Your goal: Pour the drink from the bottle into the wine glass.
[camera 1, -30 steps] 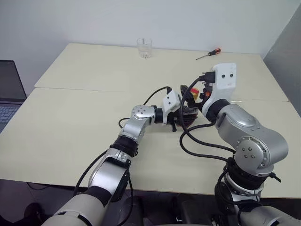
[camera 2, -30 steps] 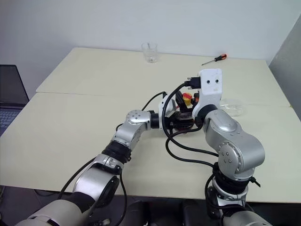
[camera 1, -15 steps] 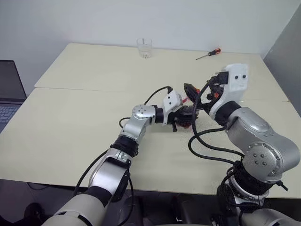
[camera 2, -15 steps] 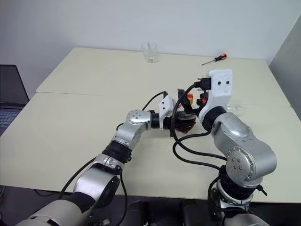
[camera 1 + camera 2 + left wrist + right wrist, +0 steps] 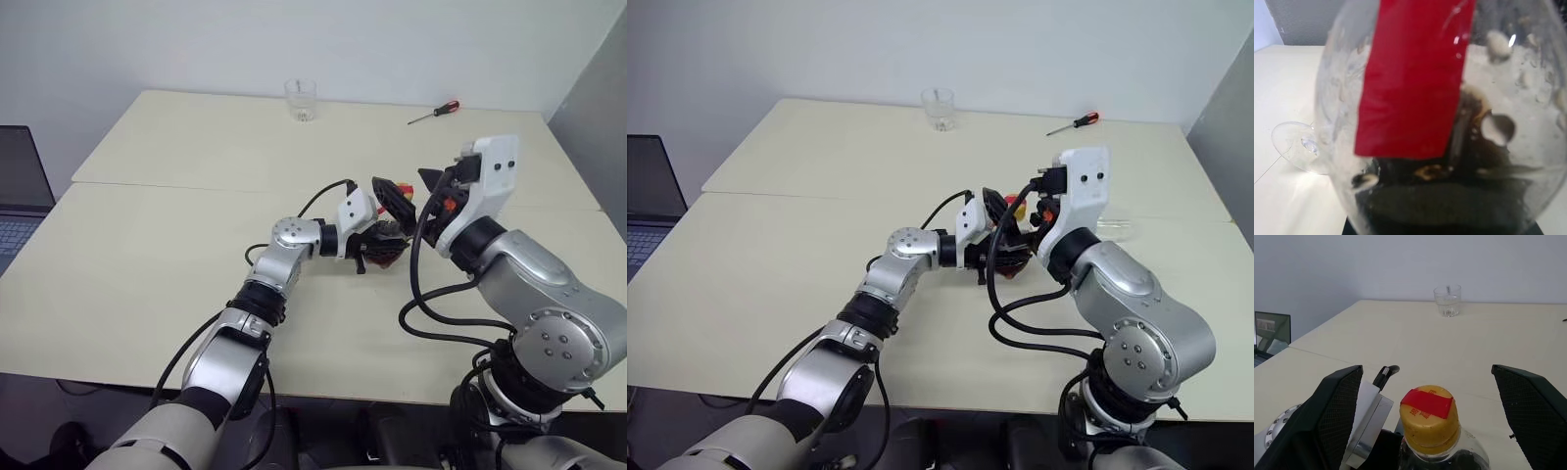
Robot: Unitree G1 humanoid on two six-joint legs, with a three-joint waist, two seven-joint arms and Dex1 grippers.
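My left gripper is shut on the bottle, holding it upright just above the table's middle. Dark drink fills the lower part of the rounded body, and a red strip runs down its side. The yellow cap carries a red patch. My right gripper is open, its two black fingers standing wide on either side of the cap and apart from it. The wine glass appears to lie on the table behind my right arm; its round foot shows past the bottle.
A short clear tumbler stands at the table's far edge. A red-handled screwdriver lies at the far right. A laptop sits off the table's left side. A seam runs across the tabletop.
My right hand has drawn back from the bottle's neck, shifting right and a little up while turning, still open. The left gripper and the bottle have stayed put.
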